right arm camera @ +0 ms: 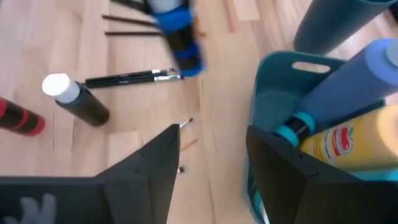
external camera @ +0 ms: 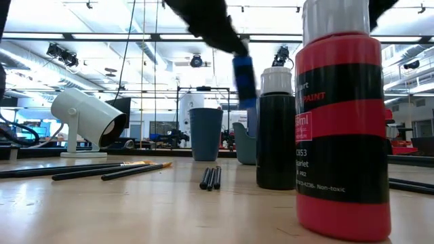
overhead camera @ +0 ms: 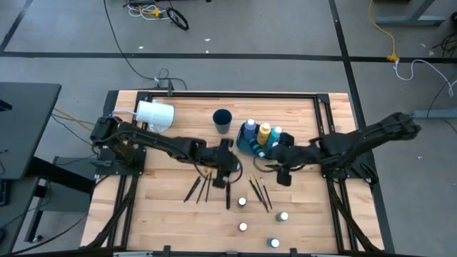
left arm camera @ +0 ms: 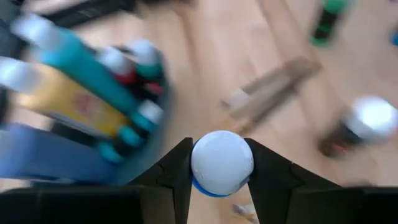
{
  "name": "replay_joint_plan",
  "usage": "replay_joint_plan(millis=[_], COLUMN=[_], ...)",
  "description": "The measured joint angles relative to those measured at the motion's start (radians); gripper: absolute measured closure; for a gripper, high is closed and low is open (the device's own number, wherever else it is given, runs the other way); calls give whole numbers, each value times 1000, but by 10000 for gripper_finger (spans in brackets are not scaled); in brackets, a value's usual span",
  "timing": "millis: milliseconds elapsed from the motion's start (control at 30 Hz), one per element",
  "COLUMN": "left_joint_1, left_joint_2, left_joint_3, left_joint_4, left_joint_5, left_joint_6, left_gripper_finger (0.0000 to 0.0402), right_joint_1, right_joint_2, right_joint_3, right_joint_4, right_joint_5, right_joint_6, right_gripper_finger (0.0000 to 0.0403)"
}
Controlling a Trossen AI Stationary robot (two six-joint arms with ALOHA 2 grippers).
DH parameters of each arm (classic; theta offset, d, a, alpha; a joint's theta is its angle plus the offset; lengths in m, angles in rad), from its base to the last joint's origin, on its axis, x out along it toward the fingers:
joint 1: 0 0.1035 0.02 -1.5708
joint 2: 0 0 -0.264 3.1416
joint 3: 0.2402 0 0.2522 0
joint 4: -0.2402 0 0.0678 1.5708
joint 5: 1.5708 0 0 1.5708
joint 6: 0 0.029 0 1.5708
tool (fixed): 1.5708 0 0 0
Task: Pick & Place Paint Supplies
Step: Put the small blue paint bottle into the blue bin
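Note:
My left gripper (left arm camera: pixel 219 180) is shut on a small blue paint bottle with a white cap (left arm camera: pixel 222 163), near the table's middle (overhead camera: pixel 227 165) and left of the teal bin (overhead camera: pixel 251 145). The bin holds tall blue, yellow and teal bottles (right arm camera: pixel 348 93). My right gripper (right arm camera: pixel 211 155) is open beside the bin (right arm camera: pixel 273 106), over bare wood and touching nothing. Several small bottles (overhead camera: pixel 242 202) stand upright on the near half of the table. Dark brushes (overhead camera: pixel 200 187) lie flat there. My left gripper pinches the blue bottle by its white cap (left arm camera: pixel 208 186), one finger (left arm camera: pixel 177 171) on each side. The fingers come from above. The bottle (external camera: pixel 245 80) hangs below them, slightly tilted and lifted clear of the table.
A dark blue cup (overhead camera: pixel 222 120) stands left of the bin, and a large white cylinder (overhead camera: pixel 153 114) lies at the far left. A red bottle (external camera: pixel 339 122) and a black one (external camera: pixel 276 129) stand near the front edge. More brushes (overhead camera: pixel 260 193) lie between the small bottles.

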Motion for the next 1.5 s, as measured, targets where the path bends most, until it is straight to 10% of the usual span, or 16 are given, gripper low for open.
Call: replay_joint_plan(millis=[300, 1500], left_joint_1=[173, 345], left_joint_2=[33, 235], left_joint_3=[9, 7], left_joint_4=[193, 177], left_joint_5=[134, 126], left_joint_6=[7, 42], left_gripper_finger=[269, 254], right_joint_1=[-36, -45], right_joint_2=[-183, -189], right_joint_3=[-230, -234], right_joint_4=[266, 316], right_joint_5=[-1, -3], right_joint_6=[-160, -205], right_gripper_finger=[213, 213])
